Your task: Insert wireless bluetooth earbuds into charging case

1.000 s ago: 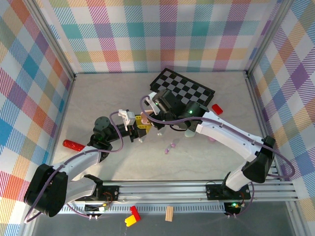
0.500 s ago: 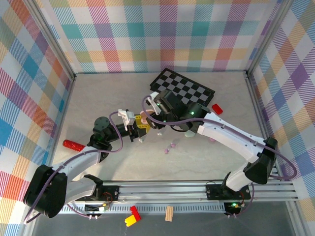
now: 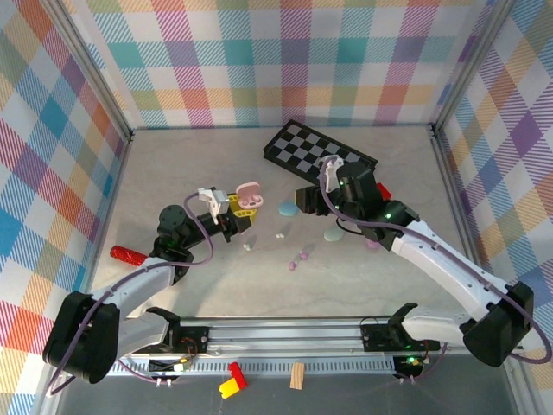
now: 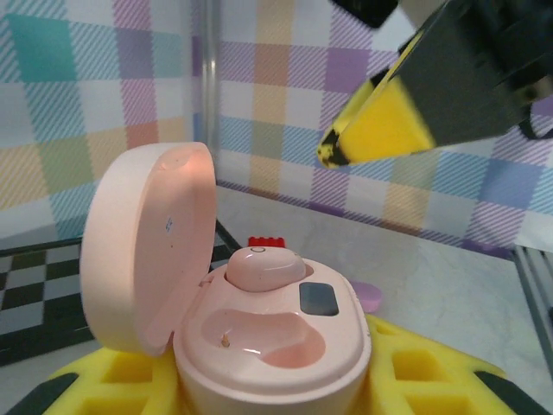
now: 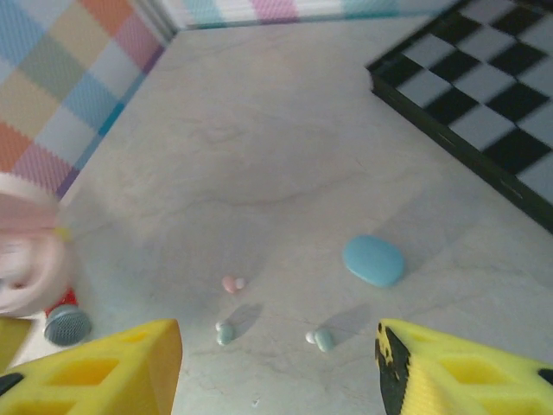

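My left gripper (image 3: 239, 208) is shut on an open pink charging case (image 3: 249, 197), its yellow pads (image 4: 432, 380) pressing the case (image 4: 272, 346) from both sides. The lid stands up at the back. One pink earbud (image 4: 263, 266) sits in the far slot; the near slot (image 4: 259, 337) is empty. My right gripper (image 3: 305, 201) hovers open to the right of the case, nothing between its fingers (image 5: 276, 372). Below it on the table lie a pink earbud (image 5: 232, 283) and two teal earbuds (image 5: 225, 331) (image 5: 321, 339). Two purple earbuds (image 3: 299, 259) lie nearer the front.
A blue case (image 5: 373, 259) lies shut right of the pink case, a green one (image 3: 333, 234) and a purple one (image 3: 371, 245) further right. A checkerboard (image 3: 320, 156) is at the back, a red brick (image 3: 381, 192) beside it. A red cylinder (image 3: 130, 256) lies at the left.
My right gripper has opened and drawn back to the right, away from the pink case. The left gripper, still holding the case, has shifted slightly left and back.
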